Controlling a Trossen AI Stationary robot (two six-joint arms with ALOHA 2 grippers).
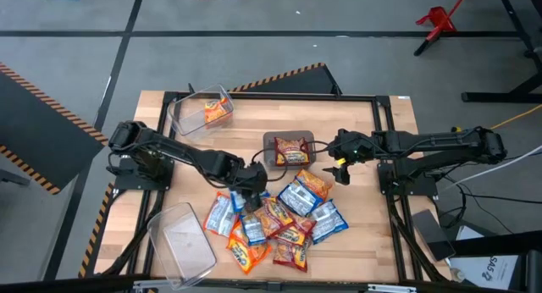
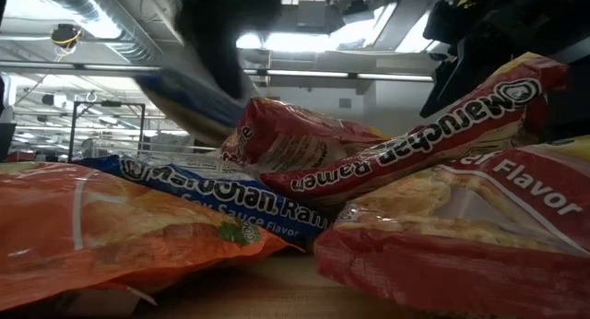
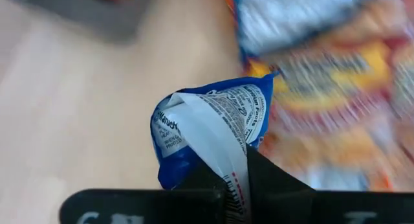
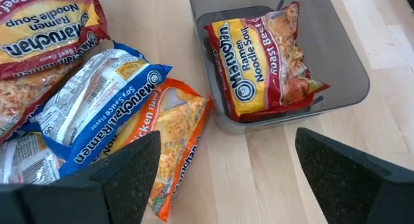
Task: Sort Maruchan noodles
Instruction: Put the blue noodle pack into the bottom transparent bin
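A pale wooden table [image 1: 356,124] edged by a black frame is seen on a grey floor marked with orange-and-black striped tape, and a ceiling with ducts and strip lights is seen beyond it in the low view. At the table's near middle the Maruchan noodles [image 1: 279,221] are heaped, crinkly flat packets in orange, blue-and-white and red, and one blue-and-white packet [image 3: 207,130] is clamped by its edge in the left gripper [image 1: 251,196] over the heap's far edge. Farther off, a red packet [image 4: 262,59] is held in a grey bin [image 4: 336,49], just beside which the right gripper [image 1: 341,168] is held with fingers wide apart and nothing between them, while an orange packet [image 1: 217,112] lies in a clear bin [image 1: 182,115] at the far left.
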